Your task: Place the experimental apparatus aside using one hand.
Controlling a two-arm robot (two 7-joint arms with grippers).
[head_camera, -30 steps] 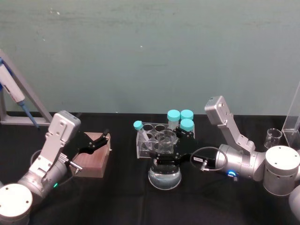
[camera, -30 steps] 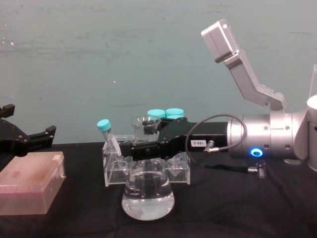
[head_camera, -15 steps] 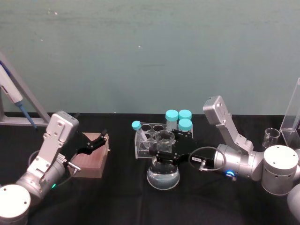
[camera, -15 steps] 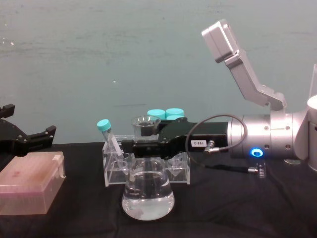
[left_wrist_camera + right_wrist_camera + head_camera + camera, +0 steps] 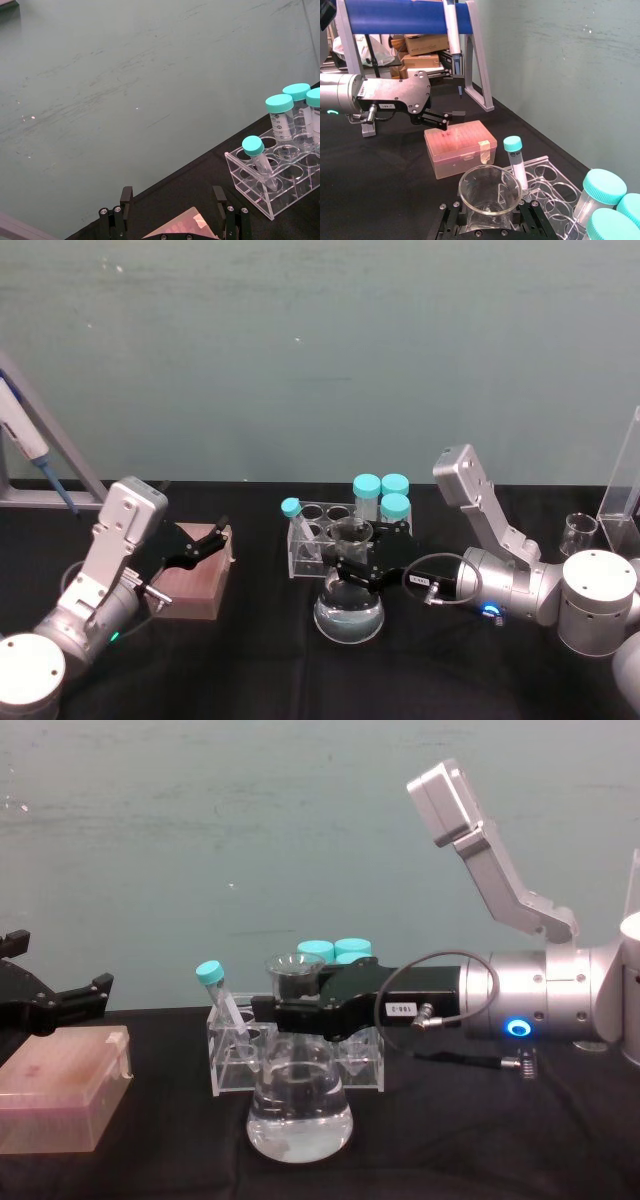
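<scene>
- One arm did the work: I saw the right gripper (image 5: pixel 300 1010) with its jaws clenched on the neck of the conical flask (image 5: pixel 299 1112), mid-table, upright axis, just before the tube rack (image 5: pixel 330 538).
- Left gripper (image 5: pixel 205 540) hovered released over the pink box (image 5: pixel 62 1102), farther off.

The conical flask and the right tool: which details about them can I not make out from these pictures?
- Flask neck: in the chest view the right tool covers the neck of the conical flask, so how firm the contact is stays hidden.
- Flask body: the right wrist view cuts it off at the bottom edge below the rim.
</scene>
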